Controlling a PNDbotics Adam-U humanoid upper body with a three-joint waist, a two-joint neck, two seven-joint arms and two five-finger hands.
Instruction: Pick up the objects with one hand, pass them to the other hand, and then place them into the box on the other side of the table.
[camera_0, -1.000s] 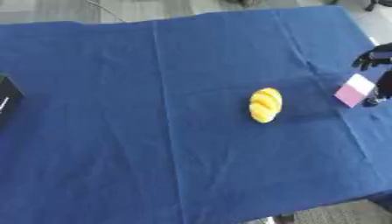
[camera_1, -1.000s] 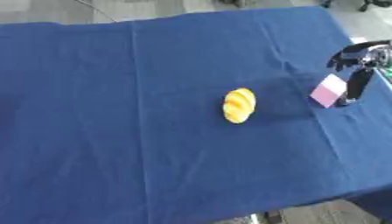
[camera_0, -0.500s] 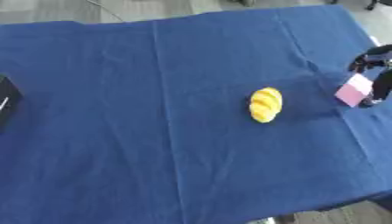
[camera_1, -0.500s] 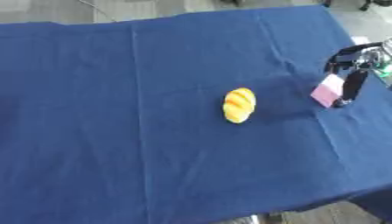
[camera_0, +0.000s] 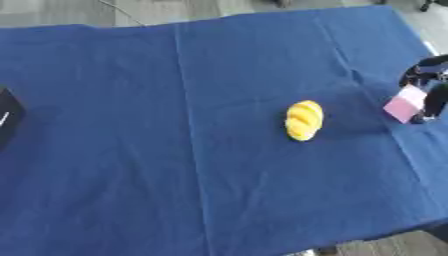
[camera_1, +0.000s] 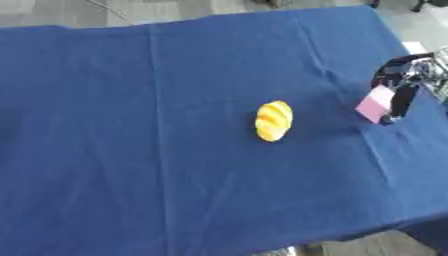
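The right robot hand (camera_1: 404, 86) reaches in at the right edge, fingers curled downward in a pinch; the left shows nowhere.

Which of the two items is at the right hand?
The pink block, at the table's right edge against the right hand. The yellow bread lies alone mid-table.

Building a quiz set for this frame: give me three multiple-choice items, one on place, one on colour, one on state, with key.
1. Where does the yellow bread-shaped object lie?
A. on the blue cloth right of centre
B. in the box
C. in the right hand

2. What colour is the block at the right hand?
A. green
B. pink
C. white

3. What is the right hand's state?
A. open and idle
B. not in view
C. shut on the pink object

Key: A, it sits alone on the blue cloth; B, it shows pink; C, dark fingers close around it at the table's right edge.
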